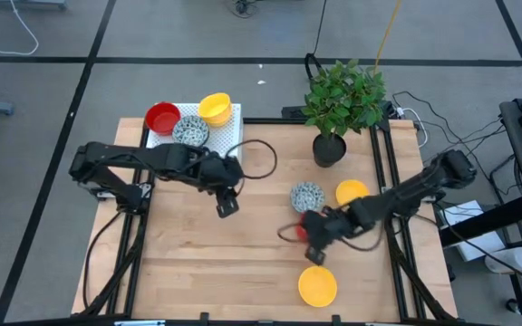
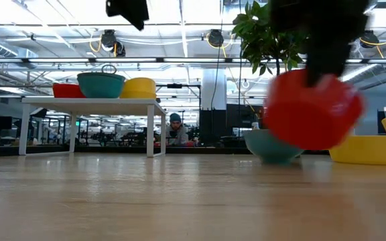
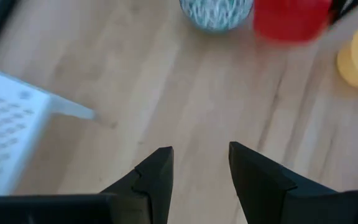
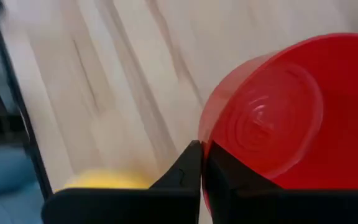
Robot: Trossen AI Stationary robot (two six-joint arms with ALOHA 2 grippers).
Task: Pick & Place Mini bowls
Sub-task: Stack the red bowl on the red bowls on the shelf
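My right gripper [image 1: 310, 235] is shut on a red mini bowl [image 2: 311, 110], which hangs above the table's right middle. Beside it on the wood sit a speckled mini bowl [image 1: 307, 195] and a yellow one [image 1: 352, 192]. A second yellow bowl [image 1: 317, 285] rests near the front edge. A white raised rack [image 1: 229, 136] at the back left carries a red [image 1: 162, 118], a speckled [image 1: 190, 131] and a yellow bowl [image 1: 215, 109]. My left gripper [image 1: 227, 206] hovers open over the table's middle, in front of the rack, with nothing between its fingers [image 3: 160, 177]. My right gripper pinches the red bowl's wall at its rim [image 4: 209, 138] between its two fingers, which slant down from the table's right. The bowl [image 4: 278, 118] hangs tilted below the fingers, lifted clear of the table.
A green plant in a black pot [image 1: 329, 149] stands at the back right, just behind the loose bowls. Dark rails run along both sides of the table. Bare wood lies in the middle and at the front left [image 1: 198, 263].
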